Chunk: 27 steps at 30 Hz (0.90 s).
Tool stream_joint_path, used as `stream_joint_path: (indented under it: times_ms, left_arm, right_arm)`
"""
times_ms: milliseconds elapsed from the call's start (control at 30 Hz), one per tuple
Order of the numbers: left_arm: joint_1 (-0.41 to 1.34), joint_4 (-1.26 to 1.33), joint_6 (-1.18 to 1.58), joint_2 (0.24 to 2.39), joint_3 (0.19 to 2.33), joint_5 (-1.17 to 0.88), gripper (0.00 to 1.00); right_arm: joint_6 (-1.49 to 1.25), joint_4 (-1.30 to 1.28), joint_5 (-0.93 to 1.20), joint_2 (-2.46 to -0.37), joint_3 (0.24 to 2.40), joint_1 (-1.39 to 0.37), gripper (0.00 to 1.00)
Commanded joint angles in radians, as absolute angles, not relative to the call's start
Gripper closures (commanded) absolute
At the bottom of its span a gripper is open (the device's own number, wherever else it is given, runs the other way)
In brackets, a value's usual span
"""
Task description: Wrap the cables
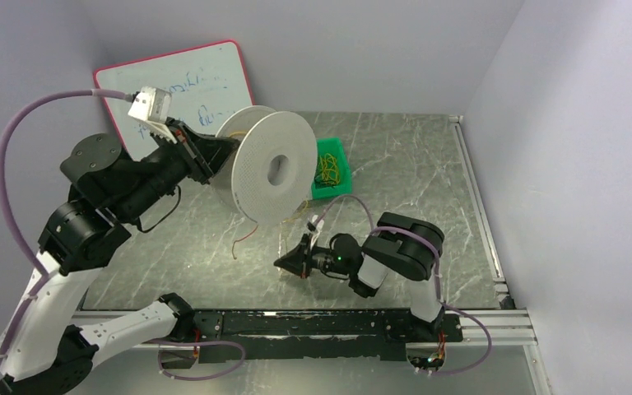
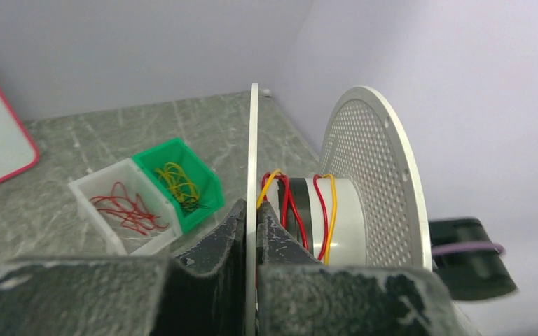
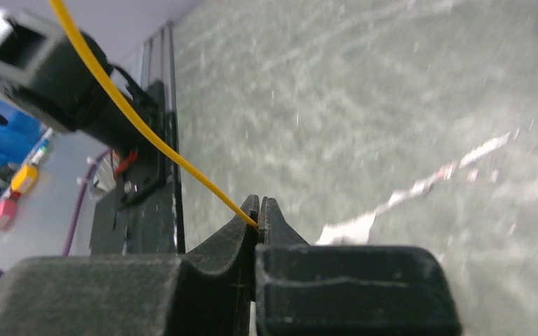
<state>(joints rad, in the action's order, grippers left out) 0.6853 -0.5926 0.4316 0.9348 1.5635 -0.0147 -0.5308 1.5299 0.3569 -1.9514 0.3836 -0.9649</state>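
Note:
A white spool [image 1: 267, 169] is held up on its edge above the table. My left gripper [image 2: 253, 210] is shut on one thin flange [image 2: 253, 140] of it. Red and yellow cables [image 2: 324, 210] are wound in a few turns around the spool's hub. A loose cable end [image 1: 245, 239] hangs from the spool toward the table. My right gripper [image 3: 260, 210] is shut on a yellow cable [image 3: 147, 133], which runs up and to the left out of the fingertips. In the top view the right gripper [image 1: 290, 263] sits low over the table in front of the spool.
A green bin [image 2: 207, 185] with yellow cables and a white bin [image 2: 84, 192] with red cables stand behind the spool. A whiteboard [image 1: 181, 90] leans on the back wall at left. A black rail [image 1: 313, 322] runs along the near edge.

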Motion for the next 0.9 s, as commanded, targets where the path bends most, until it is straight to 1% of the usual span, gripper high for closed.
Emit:
stream_joint_path:
  times_ms: [0,200,300,500,533,567,867]
  left_arm:
    - [0.688,-0.483,0.448,0.975,1.563,0.204,0.93]
    - [0.688,-0.413,0.408,1.032,1.509,0.422,0.93]
    - [0.688,-0.371,0.399,1.056,1.48,0.506,0.93]
    - [0.689,-0.325,0.386,1.122,1.464,0.64,0.93]
    - [0.686,-0.309,0.379,1.144,1.462,0.681,0.93]
    - [0.687,-0.304,0.377,1.157,1.463,0.702,0.93]
    - [0.67,-0.236,0.288,1.276,1.478,0.815,0.93]
  right_arm:
    - [-0.53,1.816,0.267,-1.979,0.292,-1.021,1.0]
    - [-0.511,1.794,0.153,-1.943,0.199,-1.111,1.0]
    - [-0.498,1.729,0.111,-1.904,0.181,-1.149,1.0]
    - [-0.406,1.349,-0.014,-1.735,0.241,-1.268,1.0]
    - [-0.375,1.222,-0.054,-1.685,0.276,-1.315,1.0]
    - [-0.357,1.165,-0.078,-1.665,0.292,-1.336,1.0]
    - [-0.284,0.834,-0.25,-1.494,0.392,-1.524,1.0]
